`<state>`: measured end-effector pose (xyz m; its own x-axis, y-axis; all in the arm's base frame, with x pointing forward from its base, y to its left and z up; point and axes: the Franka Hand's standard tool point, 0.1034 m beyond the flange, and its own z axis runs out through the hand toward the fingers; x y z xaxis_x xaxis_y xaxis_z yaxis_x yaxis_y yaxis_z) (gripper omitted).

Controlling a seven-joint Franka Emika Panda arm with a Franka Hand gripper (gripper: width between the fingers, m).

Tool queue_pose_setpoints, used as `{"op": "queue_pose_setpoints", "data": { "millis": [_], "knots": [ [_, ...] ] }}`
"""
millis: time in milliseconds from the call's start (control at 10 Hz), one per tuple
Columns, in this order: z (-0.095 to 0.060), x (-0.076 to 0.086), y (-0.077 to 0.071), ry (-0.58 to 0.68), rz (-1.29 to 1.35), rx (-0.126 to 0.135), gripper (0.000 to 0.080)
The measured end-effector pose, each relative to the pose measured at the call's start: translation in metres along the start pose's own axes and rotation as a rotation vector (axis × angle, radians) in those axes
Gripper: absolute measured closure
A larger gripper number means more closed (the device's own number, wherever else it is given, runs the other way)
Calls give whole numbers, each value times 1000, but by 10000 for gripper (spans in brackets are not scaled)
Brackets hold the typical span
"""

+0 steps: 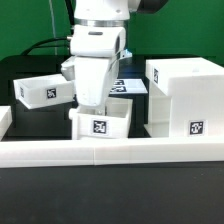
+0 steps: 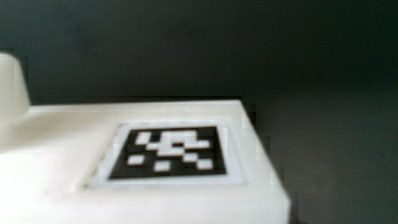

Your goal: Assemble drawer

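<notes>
1. The front tray [image 1: 100,122] stood open side up in the middle of the table, with its tag toward the camera.
2. The gripper [image 1: 92,103] reached down into this tray, at its wall. Its fingertips were hidden, so I cannot tell how wide it stood or whether it held anything.
3. The second tray [image 1: 45,90] lay tilted at the exterior view's left.
4. The casing [image 1: 185,95] stood at the exterior view's right.
5. The border bar [image 1: 120,152] ran just in front of them.
6. The wrist view showed only a blurred white face with a tag [image 2: 169,152].
</notes>
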<state>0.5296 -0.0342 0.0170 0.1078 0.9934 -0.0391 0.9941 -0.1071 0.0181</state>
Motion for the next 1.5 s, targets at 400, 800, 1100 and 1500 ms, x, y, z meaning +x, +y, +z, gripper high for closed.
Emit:
{"op": "queue_pose_setpoints", "data": {
  "millis": [400, 800, 1100, 1500],
  "knots": [
    [-1, 3, 7, -9, -58, 9, 758],
    [1, 7, 9, -9, -61, 21, 758],
    [2, 24, 14, -2, -79, 25, 758],
    [2, 32, 13, 2, -81, 22, 758]
  ]
}}
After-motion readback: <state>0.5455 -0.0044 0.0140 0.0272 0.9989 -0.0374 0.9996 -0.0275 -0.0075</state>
